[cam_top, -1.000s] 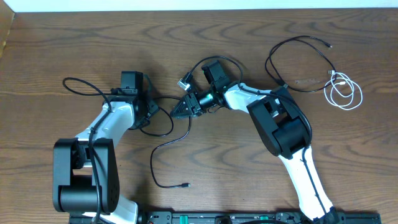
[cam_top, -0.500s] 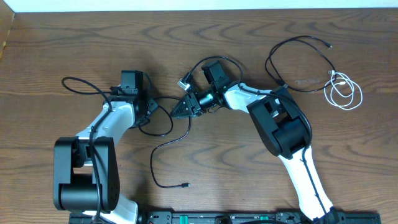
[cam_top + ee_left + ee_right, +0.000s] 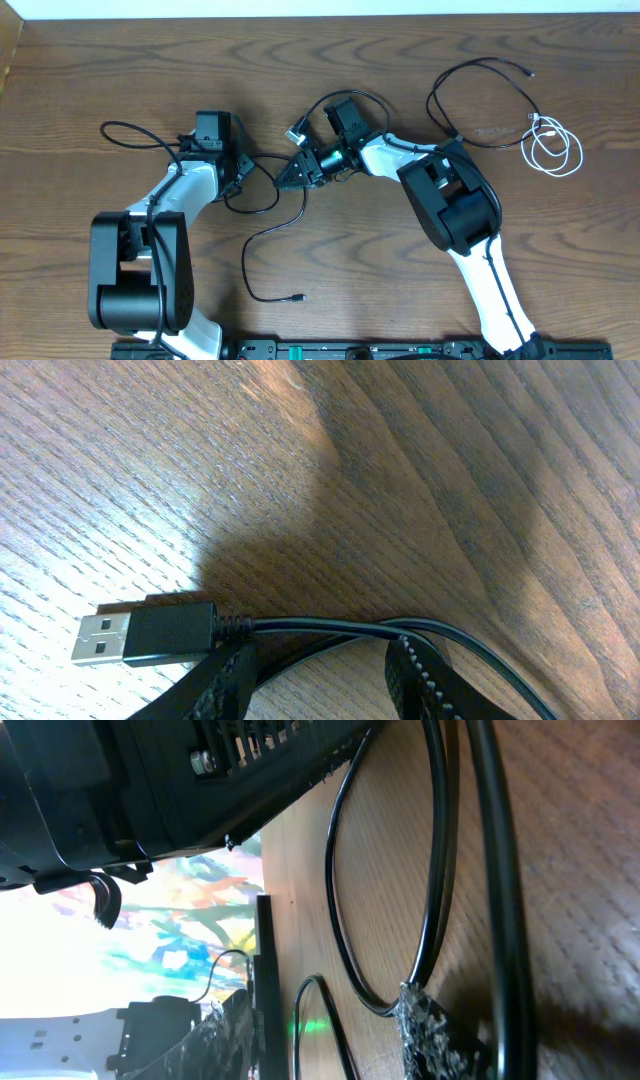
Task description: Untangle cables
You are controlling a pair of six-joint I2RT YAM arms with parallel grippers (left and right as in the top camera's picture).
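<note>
Overhead: long black cable (image 3: 246, 265) ran from its plug at the left gripper (image 3: 238, 175), looped at centre, then trailed to lower centre. Second black cable (image 3: 431, 98) and coiled white cable (image 3: 537, 122) lay together at upper right of the table (image 3: 100, 60), the black one reaching up to the right arm.

Left wrist view: left gripper (image 3: 315, 660) stood partly open with a clear gap between the fingers. The cable's USB plug (image 3: 140, 635) lay flat just beyond the fingertips, and its cord crossed them; no pinch seen.

Right gripper (image 3: 285, 180) sat at centre. Right wrist view: right gripper (image 3: 325, 1015) had its fingers apart. A thin cable loop (image 3: 345, 950) lay between them, nearly meeting the right-hand finger (image 3: 430, 1030); a hold could not be confirmed.
</note>
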